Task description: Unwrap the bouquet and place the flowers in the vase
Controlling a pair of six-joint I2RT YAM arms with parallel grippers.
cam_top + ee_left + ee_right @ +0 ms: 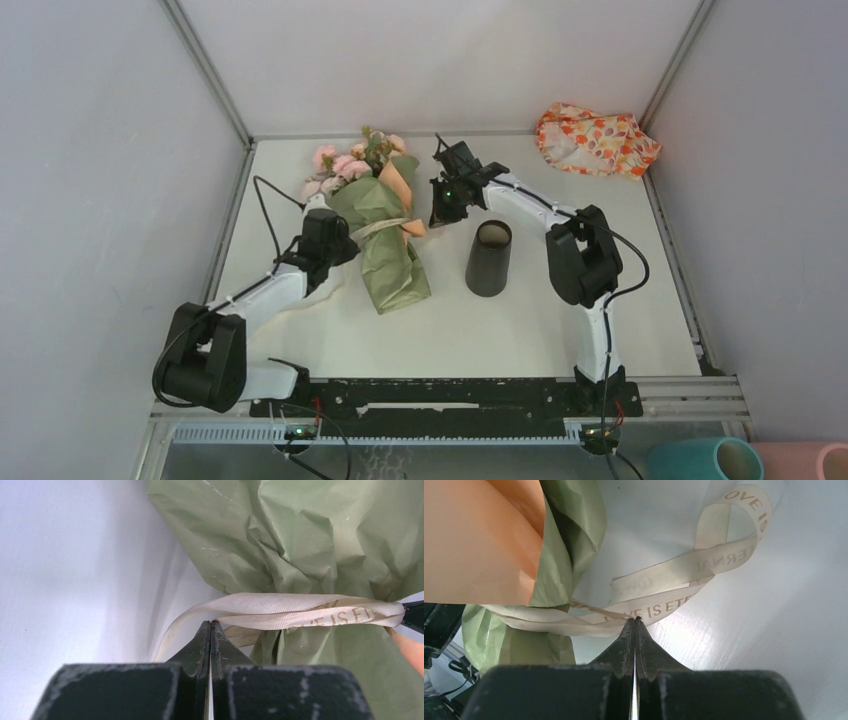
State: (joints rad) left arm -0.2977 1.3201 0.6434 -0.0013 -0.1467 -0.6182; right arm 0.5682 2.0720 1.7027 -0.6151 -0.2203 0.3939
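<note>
The bouquet [385,255] lies on the white table, pink roses [345,165] toward the back, wrapped in sage-green [300,535] and orange paper [479,540]. A cream ribbon [385,228] printed with letters is tied round its middle. My left gripper [345,240] sits at the bouquet's left side, tips [210,624] shut on the ribbon [300,611]. My right gripper [437,215] is at its right side, tips [635,620] shut on a lettered strand of ribbon [684,575]. The band between them looks taut. The black vase [489,262] stands upright just right of the bouquet.
An orange-and-white patterned cloth [597,140] lies at the back right corner. White walls enclose the table on three sides. A teal cylinder [700,460] and a pink cylinder [805,462] sit below the table's front edge at the right.
</note>
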